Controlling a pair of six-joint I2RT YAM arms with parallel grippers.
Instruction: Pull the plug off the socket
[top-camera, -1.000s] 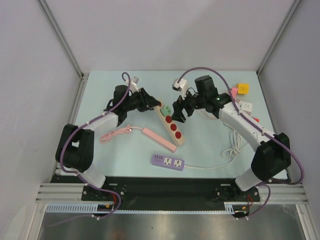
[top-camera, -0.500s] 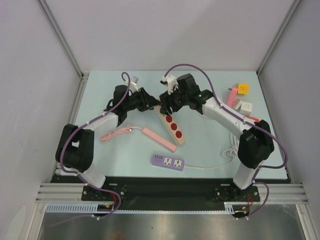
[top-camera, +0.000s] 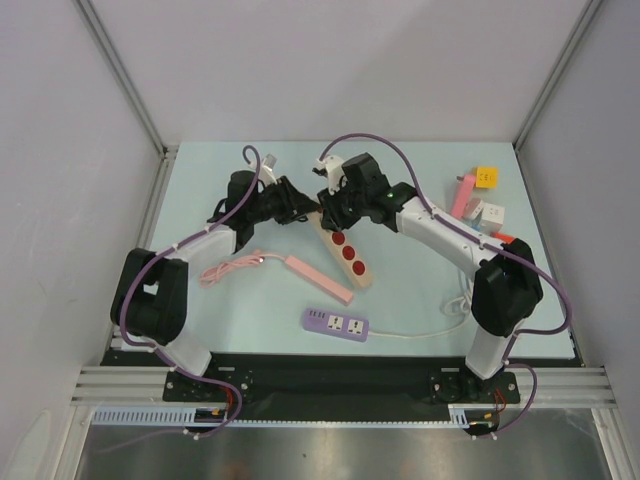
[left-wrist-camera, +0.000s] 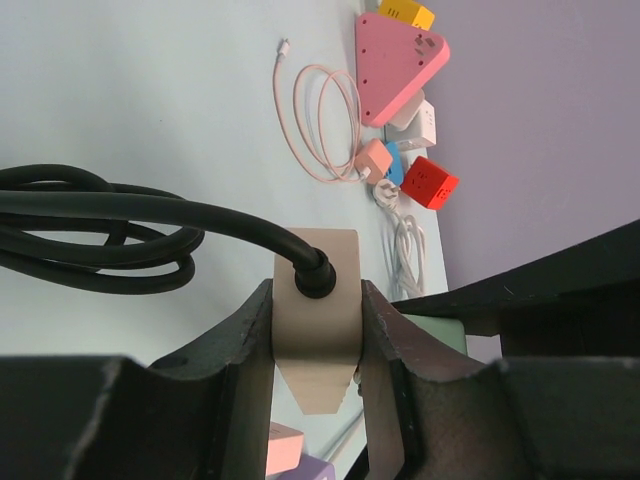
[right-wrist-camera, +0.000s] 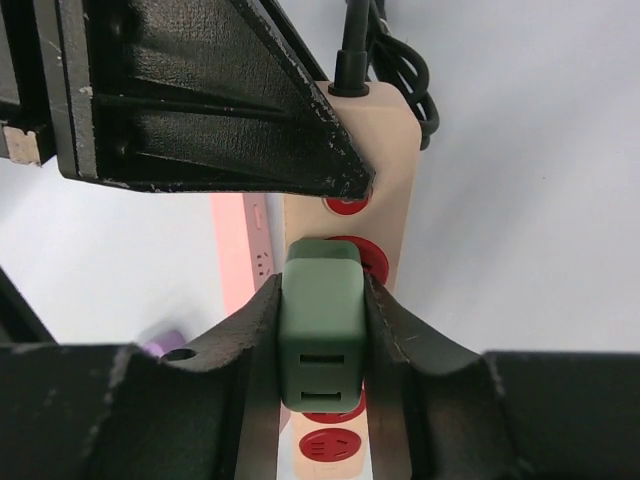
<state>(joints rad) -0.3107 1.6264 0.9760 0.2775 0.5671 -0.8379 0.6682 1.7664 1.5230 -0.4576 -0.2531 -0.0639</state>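
Top external view: table (top-camera: 430, 280), pale blue. Strip (top-camera: 348, 255), beige with red sockets, lies diagonally at centre. Both arms meet over its far end, and their wrists hide the plug in this view.

Left wrist view: left gripper (left-wrist-camera: 316, 345) pinches the strip's cord end, one finger against each side. Black cord (left-wrist-camera: 120, 215) enters that end and loops away on the table.

Right wrist view: right gripper (right-wrist-camera: 320, 330) clamps the green plug (right-wrist-camera: 320, 310), fingers pressed on both its sides. The plug stands on the strip over a red socket. Whether its pins are seated cannot be told.
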